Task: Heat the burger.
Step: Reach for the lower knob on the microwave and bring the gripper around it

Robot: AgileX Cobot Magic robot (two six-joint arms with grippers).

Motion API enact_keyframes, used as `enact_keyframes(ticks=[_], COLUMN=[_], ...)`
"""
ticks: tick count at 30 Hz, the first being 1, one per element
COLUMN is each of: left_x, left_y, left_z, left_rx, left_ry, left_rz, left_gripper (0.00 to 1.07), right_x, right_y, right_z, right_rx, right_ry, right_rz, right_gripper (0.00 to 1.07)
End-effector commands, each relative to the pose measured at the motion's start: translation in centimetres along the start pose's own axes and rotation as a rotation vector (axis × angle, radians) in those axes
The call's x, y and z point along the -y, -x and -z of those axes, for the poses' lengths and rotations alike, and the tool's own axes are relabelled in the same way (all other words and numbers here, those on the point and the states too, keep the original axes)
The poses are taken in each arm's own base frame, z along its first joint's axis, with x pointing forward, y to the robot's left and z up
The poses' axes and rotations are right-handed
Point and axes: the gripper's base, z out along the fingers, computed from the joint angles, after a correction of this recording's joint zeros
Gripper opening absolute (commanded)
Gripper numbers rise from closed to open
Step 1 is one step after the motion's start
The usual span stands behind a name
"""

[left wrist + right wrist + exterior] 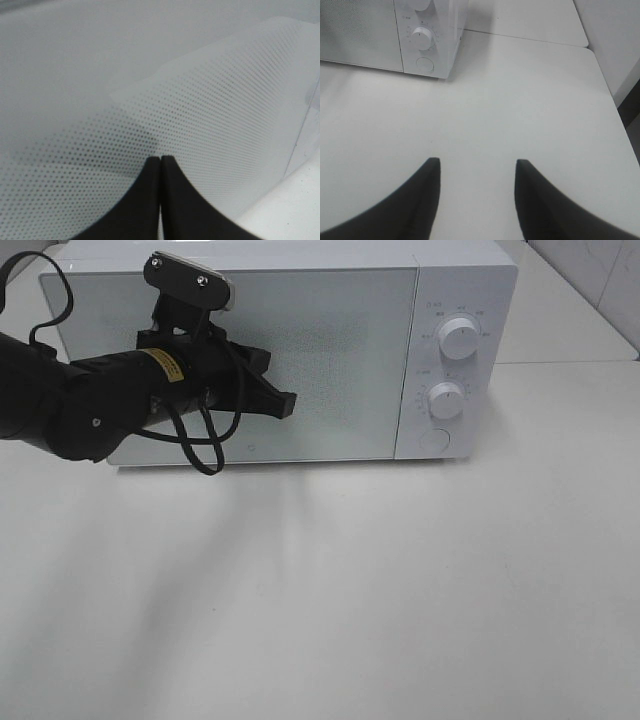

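Left gripper (287, 401) is pinched shut with nothing in it, tips just at the closed door (330, 350) of the microwave (455, 280). Your right gripper (477, 162) hangs partly spread and empty over the table (530, 100). You cannot see the burger in any view. It may sit behind that frosted door (no telling). Expect it light, soft, loosely stacked — take it low by its sides, gently — a hard squeeze would likely shift the layers.

The white box-shaped microwave (400, 255) stands at the pale tabletop's (350, 590) back; its round upper knob (458, 339) sits above the lower knob (446, 400) (both right of the door (340, 360)), black left fingers (272, 395) before it.
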Motion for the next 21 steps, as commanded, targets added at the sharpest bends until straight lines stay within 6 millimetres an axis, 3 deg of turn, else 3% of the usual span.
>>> enact_keyframes(ticks=[1, 3, 7, 12, 15, 17, 19, 20, 21], left_x=[-0.6, 1.0, 2.3, 4.5, 4.7, 4.8, 4.8, 4.7, 4.7], left_y=[2.4, 3.1, 3.6, 5.0, 5.1, 6.0, 6.0, 6.3, 6.3], left_z=[0.4, 1.3, 2.3, 6.1, 6.7, 9.8, 10.5, 12.1, 12.1], left_rx=[0.073, -0.002, -0.08, -0.294, -0.323, -0.456, -0.499, -0.566, -0.566], left_ry=[0.05, -0.007, -0.061, -0.178, -0.191, -0.24, -0.25, -0.267, -0.267], left_rz=[0.06, 0.011, -0.015, -0.028, -0.03, -0.035, -0.034, -0.032, -0.032], left_gripper=[0.0, 0.0, 0.0, 0.0, 0.0, 0.0, 0.01, 0.12, 0.12], right_x=[0.1, 0.1, 0.1, 0.1, 0.1, 0.1, 0.1, 0.1, 0.1], right_y=[-0.2, -0.2, -0.2, -0.2, -0.2, -0.2, -0.2, -0.2, -0.2], right_z=[0.4, 0.4, 0.4, 0.4, 0.4, 0.4, 0.4, 0.4, 0.4], right_rx=[0.032, 0.032, 0.032, 0.032, 0.032, 0.032, 0.032, 0.032, 0.032], right_ry=[-0.012, -0.012, -0.012, -0.012, -0.012, -0.012, -0.012, -0.012, -0.012], right_rz=[0.01, 0.01, 0.011, 0.011, 0.011, 0.011, 0.011, 0.011, 0.011], right_gripper=[0.49, 0.49, 0.49, 0.49, 0.49, 0.49, 0.49, 0.49, 0.49])
